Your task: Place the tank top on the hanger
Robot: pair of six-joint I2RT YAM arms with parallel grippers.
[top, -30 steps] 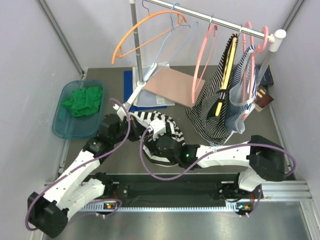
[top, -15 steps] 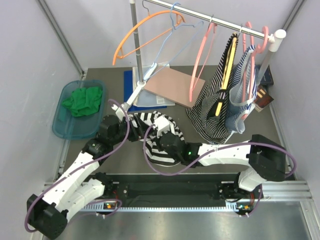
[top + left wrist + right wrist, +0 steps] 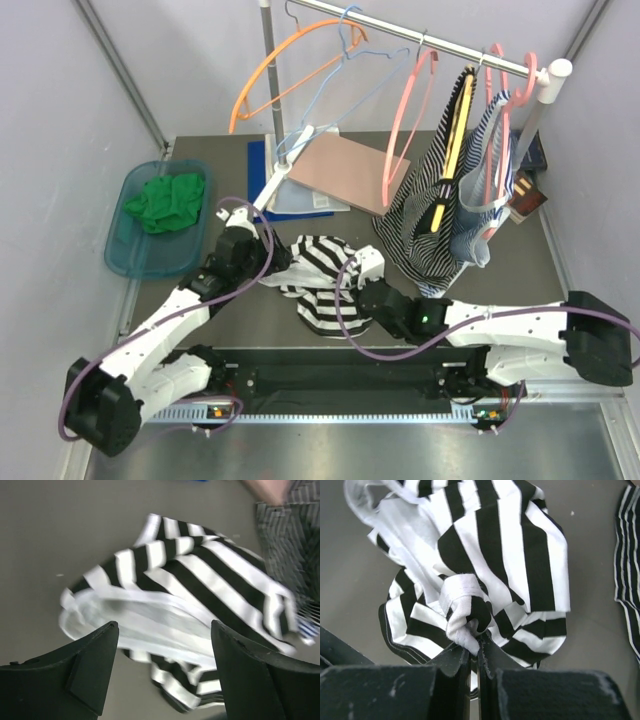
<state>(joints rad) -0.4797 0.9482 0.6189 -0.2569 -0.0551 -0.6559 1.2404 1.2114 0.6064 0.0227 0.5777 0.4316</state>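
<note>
Right wrist view suggests the step in hand is opening out the tank top (image 3: 495,570), heaped on the counter (image 3: 540,260) between the arms. It looks wiser to find a strap and spread the neck than to lift a wad toward the hanger (image 3: 403,118) hanging behind. The right tool (image 3: 475,652) is clamped on a bunched white-edged fold. The left tool (image 3: 164,630) hovers over the cloth, wide apart, holding nothing.

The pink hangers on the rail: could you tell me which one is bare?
The salmon-pink hanger, left of the hanging clothes, is bare. The other pink hanger, further right, has striped clothing on it.
</note>
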